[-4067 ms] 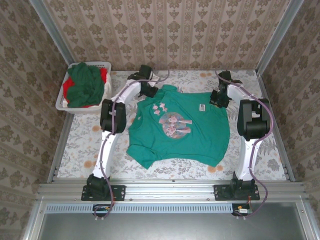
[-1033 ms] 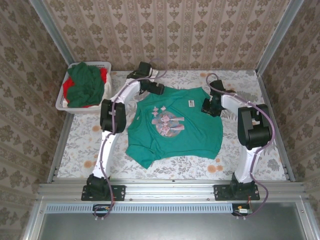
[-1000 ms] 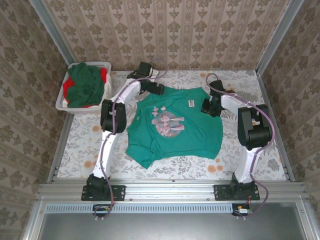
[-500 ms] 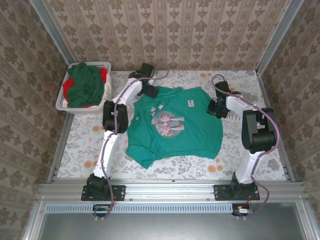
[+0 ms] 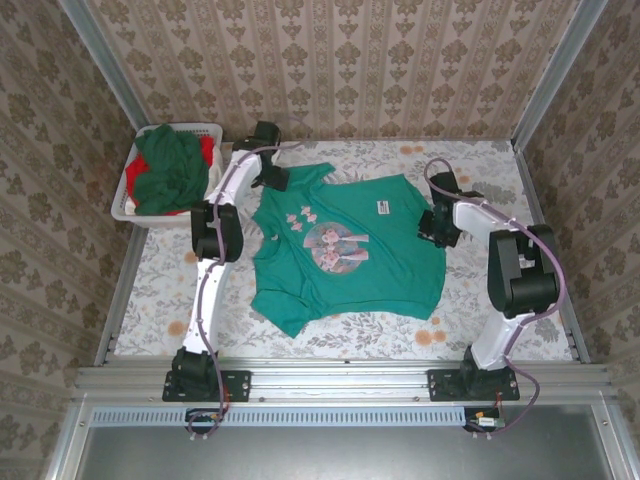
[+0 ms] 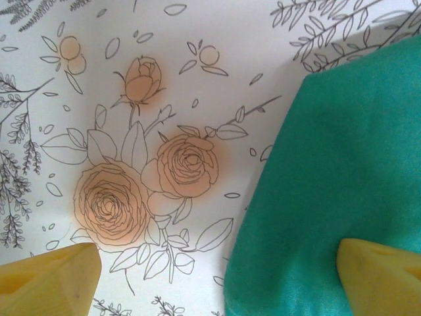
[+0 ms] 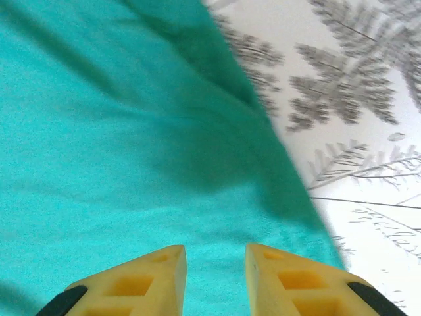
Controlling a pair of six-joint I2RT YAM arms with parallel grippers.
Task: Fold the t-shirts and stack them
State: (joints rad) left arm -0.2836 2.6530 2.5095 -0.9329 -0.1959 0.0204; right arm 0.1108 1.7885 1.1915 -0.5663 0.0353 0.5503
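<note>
1. The teal-green t-shirt lies spread flat on the floral table cover, between the 2 arms. Its round chest print faces up, and a white label sits near its far edge.
2. The left gripper stands at the far-left corner of this shirt.
3. In the left wrist view, the left gripper has its jaws wide apart and holds nothing. 1 yellow fingertip is over the teal-green t-shirt; the other is over the bare table cover.
4. The right gripper stands at the right edge of the shirt.
5. In the right wrist view, the right gripper has its jaws a narrow gap apart. Both fingertips point over the teal-green t-shirt, just beside the cloth edge where it meets the table cover. Flat cloth shows through the gap.
6. The white slatted basket stands at the far-left of the table, well apart from the spread shirt. It contains a dark green t-shirt bunched on top of a red t-shirt.
</note>
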